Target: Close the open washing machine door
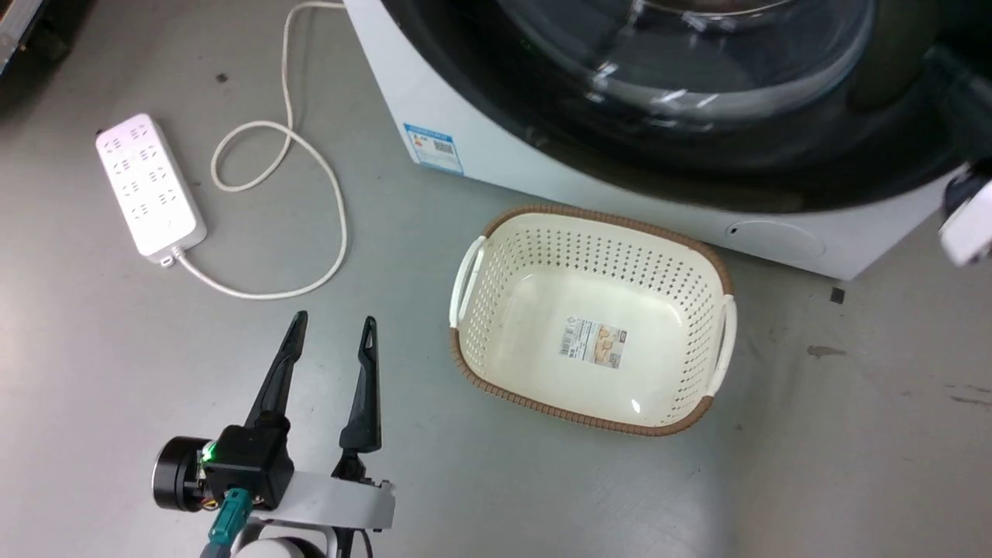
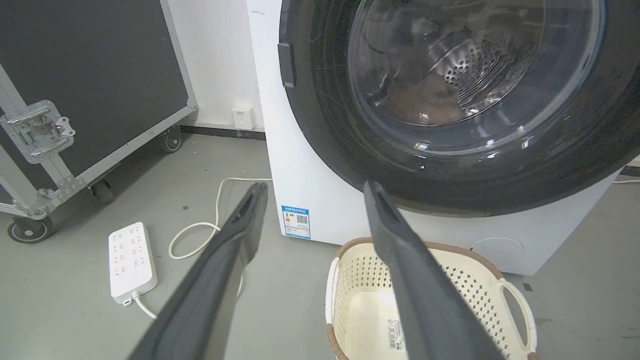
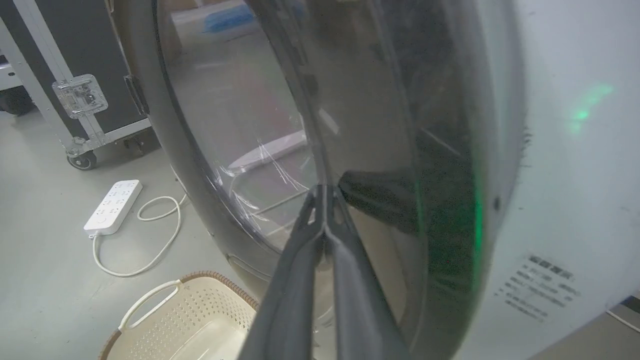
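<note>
Head view: left pincer (image 1: 335, 319) released, fingers spread with nothing between them, hanging over the grey floor (image 1: 116, 372). A cream basket (image 1: 597, 220) sits on the floor just in front of the white machine. The washing machine door (image 1: 542, 132) spans the top, its black ring lying against the machine front.

Left wrist view: door looks flush with the cabinet, and the steel drum is visible through the glass. Power strip (image 2: 131, 262) on the floor at left.

Right wrist view: right pincer (image 3: 325, 192) clenched, tips together, empty. It seems to touch the door glass, but glare leaves contact uncertain.
</note>
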Robot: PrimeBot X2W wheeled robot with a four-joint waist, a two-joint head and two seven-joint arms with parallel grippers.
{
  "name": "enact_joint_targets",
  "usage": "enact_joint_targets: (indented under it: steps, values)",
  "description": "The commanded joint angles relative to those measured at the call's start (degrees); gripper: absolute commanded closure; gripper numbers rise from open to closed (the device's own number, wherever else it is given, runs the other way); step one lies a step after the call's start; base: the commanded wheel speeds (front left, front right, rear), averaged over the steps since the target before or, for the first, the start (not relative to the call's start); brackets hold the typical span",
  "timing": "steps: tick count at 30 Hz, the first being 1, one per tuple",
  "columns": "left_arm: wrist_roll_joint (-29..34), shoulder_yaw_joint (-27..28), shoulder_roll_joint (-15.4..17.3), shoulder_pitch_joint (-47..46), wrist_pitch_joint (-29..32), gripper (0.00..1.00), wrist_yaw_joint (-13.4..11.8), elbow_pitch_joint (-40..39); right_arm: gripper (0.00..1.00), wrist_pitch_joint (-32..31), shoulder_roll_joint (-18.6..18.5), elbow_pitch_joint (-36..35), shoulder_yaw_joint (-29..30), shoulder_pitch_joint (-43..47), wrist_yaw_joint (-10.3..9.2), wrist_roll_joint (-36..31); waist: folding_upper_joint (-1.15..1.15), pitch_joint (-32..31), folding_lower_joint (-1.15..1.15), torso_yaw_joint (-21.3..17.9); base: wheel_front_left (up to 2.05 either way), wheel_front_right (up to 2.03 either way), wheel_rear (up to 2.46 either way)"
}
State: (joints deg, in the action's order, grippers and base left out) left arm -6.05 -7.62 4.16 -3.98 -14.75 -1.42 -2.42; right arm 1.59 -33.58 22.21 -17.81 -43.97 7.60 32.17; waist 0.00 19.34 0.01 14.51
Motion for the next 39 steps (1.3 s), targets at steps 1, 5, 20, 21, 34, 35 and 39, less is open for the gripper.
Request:
enact_joint_targets:
  steps: [1,5,20,21,34,35,39]
  values:
    - [0.5,0.0,-0.4,-1.2,-0.2,0.0,-0.3,-0.2,1.0,-0.3,-0.7,2.0,0.4,-2.7,-0.11,0.6,0.0,0.5,-0.01,0.4,0.0,0.0,0.0]
    - [0.5,-0.1,-0.6,-1.6,-0.2,0.0,-0.3,-0.1,1.0,-0.5,-0.5,7.0,1.8,-6.8,-0.11,0.2,0.0,0.8,-0.01,0.7,0.0,0.0,0.0]
    - [0.9,1.1,-0.7,-1.4,-0.2,0.0,0.4,1.1,0.0,5.1,3.7,14.1,-0.4,-6.2,-0.11,2.0,0.0,-4.4,-0.01,-1.8,0.0,0.0,0.0]
    - [0.9,1.2,-0.7,-1.1,-0.2,0.0,0.6,1.4,0.0,5.9,4.1,13.9,-0.6,-4.8,-0.11,2.5,0.0,-5.4,-0.01,-2.1,0.0,0.0,0.0]
    - [0.1,3.5,0.7,4.5,-0.2,0.0,2.0,4.3,0.0,13.2,12.5,1.3,6.0,20.8,-0.11,-3.9,0.0,-16.8,-0.01,-7.8,0.0,0.0,0.0]
    - [0.0,3.7,0.8,5.0,-0.2,0.0,2.0,4.4,0.0,13.3,13.7,-0.4,7.5,23.0,-0.11,-5.7,0.0,-17.3,-0.01,-8.3,0.0,0.0,0.0]
    - [-0.3,4.1,1.3,6.4,-0.2,0.0,2.5,4.9,0.0,13.4,19.6,-6.9,15.0,31.4,-0.11,-13.5,0.0,-18.8,-0.01,-9.9,0.0,0.0,0.0]
